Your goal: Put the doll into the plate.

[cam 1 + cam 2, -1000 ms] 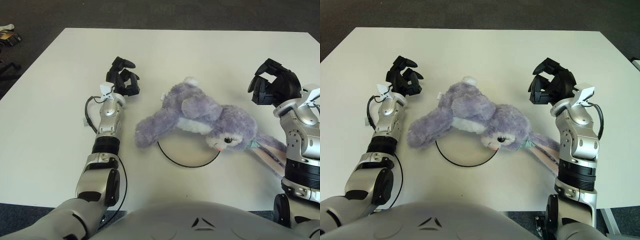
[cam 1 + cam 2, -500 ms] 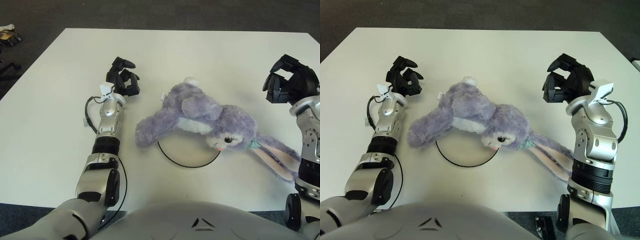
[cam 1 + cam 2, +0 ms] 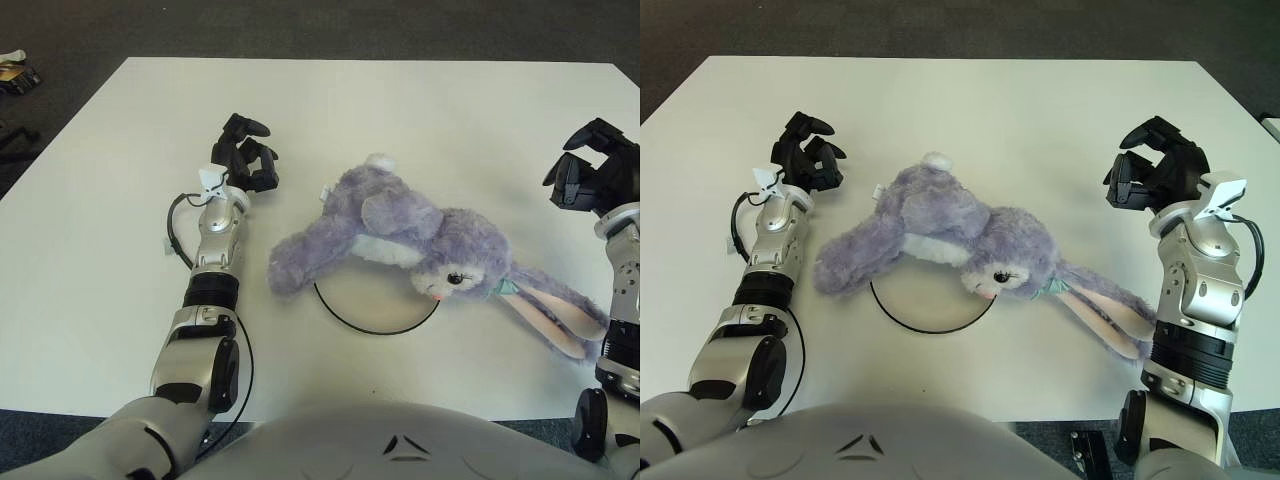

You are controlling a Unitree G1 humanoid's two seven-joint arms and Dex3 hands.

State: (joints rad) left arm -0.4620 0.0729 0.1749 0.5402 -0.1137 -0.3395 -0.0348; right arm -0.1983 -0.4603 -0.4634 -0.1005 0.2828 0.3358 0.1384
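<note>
A purple plush bunny doll (image 3: 400,238) lies on its side across the white plate (image 3: 375,305), covering the plate's far half; its long ears (image 3: 555,312) trail right onto the table. The plate's dark rim shows below the doll. My right hand (image 3: 1155,177) hovers right of the doll, apart from it, fingers curled and holding nothing. My left hand (image 3: 245,162) shows left of the doll, fingers curled and empty.
The white table (image 3: 400,110) stretches wide behind the doll, with dark floor beyond its far edge. A black cable (image 3: 178,225) loops beside my left forearm. Small objects (image 3: 18,68) lie on the floor at far left.
My right hand has moved rightward, away from the doll. The doll's ears, earlier partly under my right arm, now lie uncovered on the table. The left hand has not moved.
</note>
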